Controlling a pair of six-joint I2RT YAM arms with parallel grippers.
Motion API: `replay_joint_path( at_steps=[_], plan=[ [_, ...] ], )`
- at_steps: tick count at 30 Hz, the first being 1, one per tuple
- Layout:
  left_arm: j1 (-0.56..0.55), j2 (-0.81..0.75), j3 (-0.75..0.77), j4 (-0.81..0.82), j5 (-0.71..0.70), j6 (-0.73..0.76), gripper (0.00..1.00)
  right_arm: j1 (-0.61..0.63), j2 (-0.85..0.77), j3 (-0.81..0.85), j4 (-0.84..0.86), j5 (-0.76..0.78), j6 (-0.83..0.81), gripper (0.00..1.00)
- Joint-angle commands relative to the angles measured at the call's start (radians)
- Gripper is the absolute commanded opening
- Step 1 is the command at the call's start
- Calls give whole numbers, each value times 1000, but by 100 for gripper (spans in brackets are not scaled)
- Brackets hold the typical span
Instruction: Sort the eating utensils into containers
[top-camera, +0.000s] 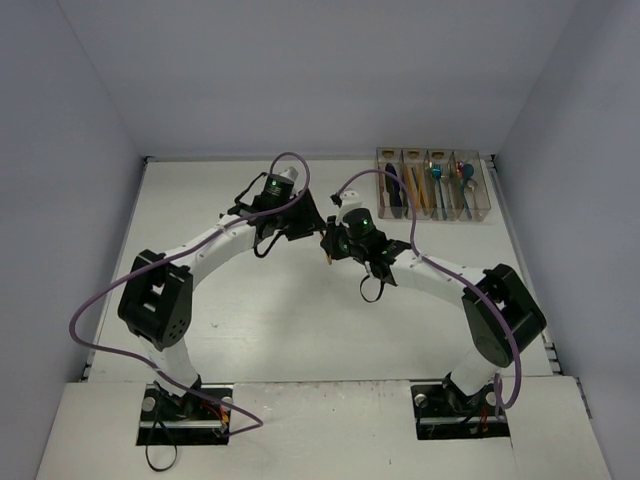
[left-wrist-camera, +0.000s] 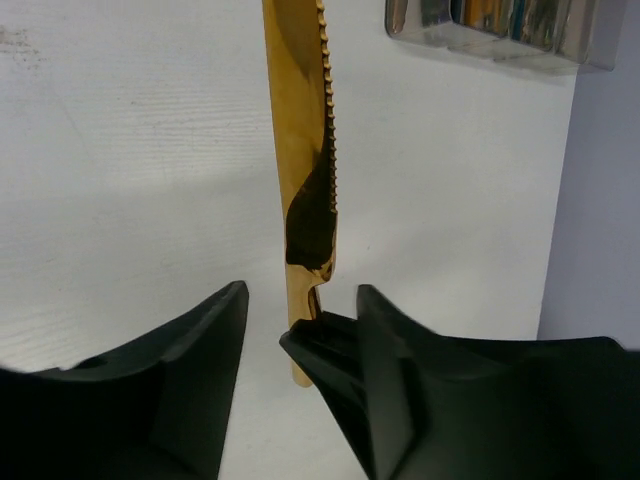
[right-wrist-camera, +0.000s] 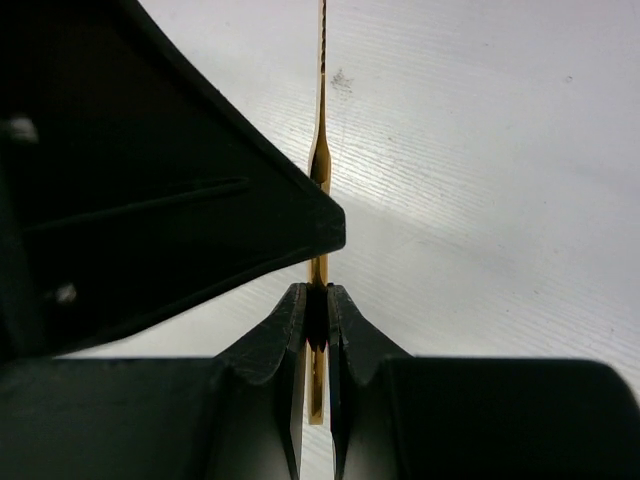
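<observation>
A gold knife with a serrated edge hangs above the white table. My right gripper is shut on its handle; its tip also shows in the left wrist view. My left gripper is open, with one finger on each side of the knife and the right gripper's tip, not touching the knife. One left finger crosses the right wrist view. In the top view both grippers meet at mid-table. The four joined clear containers at the back right hold several utensils.
The containers' near edge shows at the top right of the left wrist view, by the grey right wall. Purple cables loop over both arms. Walls close the table on three sides.
</observation>
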Motion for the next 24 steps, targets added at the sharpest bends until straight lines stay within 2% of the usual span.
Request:
replay_joint_path(
  at_steps=[1, 5, 9, 12, 16, 24],
  plan=[
    [-2, -130, 42, -20, -69, 118, 56, -19, -56, 55, -6, 86, -46, 0],
    [39, -192, 75, -139, -186, 228, 67, -84, -54, 87, -64, 113, -79, 0],
    [103, -278, 68, -184, -273, 305, 69, -161, -34, 127, -101, 112, -102, 0],
    [158, -366, 22, -206, -367, 395, 70, -226, -1, 203, -144, 132, -146, 0],
    [220, -483, -107, -219, -482, 545, 77, -324, 98, 322, -179, 122, -189, 0],
    [261, -630, -259, -210, -558, 627, 87, -425, 303, 537, -196, 112, -235, 0]
  ],
)
